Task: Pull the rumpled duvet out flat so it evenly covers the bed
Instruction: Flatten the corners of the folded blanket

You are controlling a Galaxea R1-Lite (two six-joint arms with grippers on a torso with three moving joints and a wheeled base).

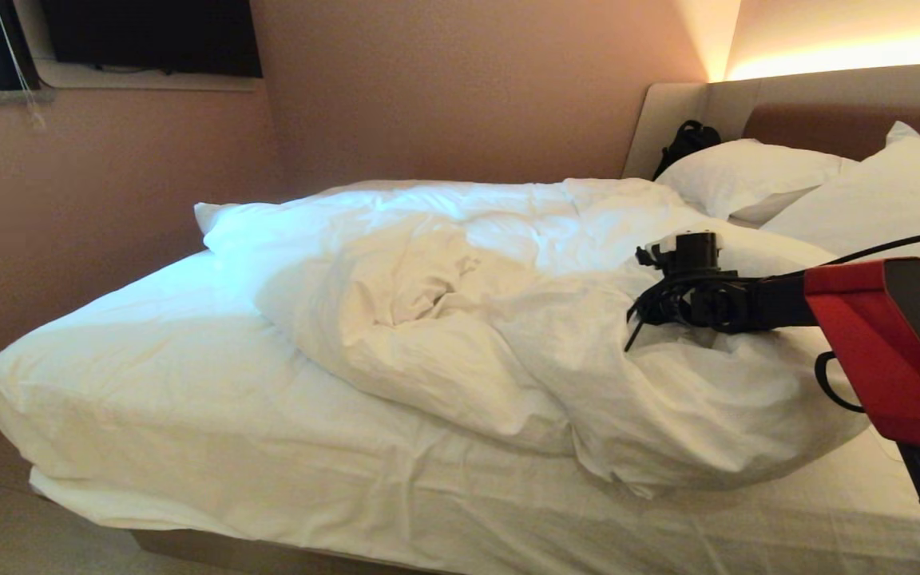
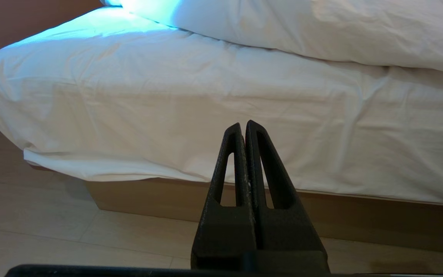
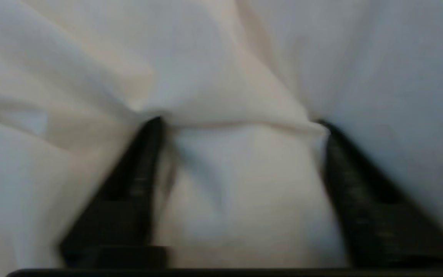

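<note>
The rumpled white duvet (image 1: 468, 319) lies bunched across the middle and right of the bed (image 1: 188, 415), leaving the sheeted mattress bare at the foot and near side. My right arm (image 1: 747, 303) reaches in from the right onto the duvet's near right part. In the right wrist view my right gripper (image 3: 240, 123) is open, its black fingers (image 3: 144, 161) pressed into the duvet (image 3: 244, 184), with a bulge of cloth between them. My left gripper (image 2: 243, 125) is shut and empty, low beside the bed, pointing at the mattress side (image 2: 206, 115).
Two white pillows (image 1: 747, 176) (image 1: 867, 200) lean on the padded headboard (image 1: 827, 120), with a black bag (image 1: 688, 140) behind them. A wall runs along the far side. The tan base (image 2: 148, 196) meets the pale floor (image 2: 52, 231).
</note>
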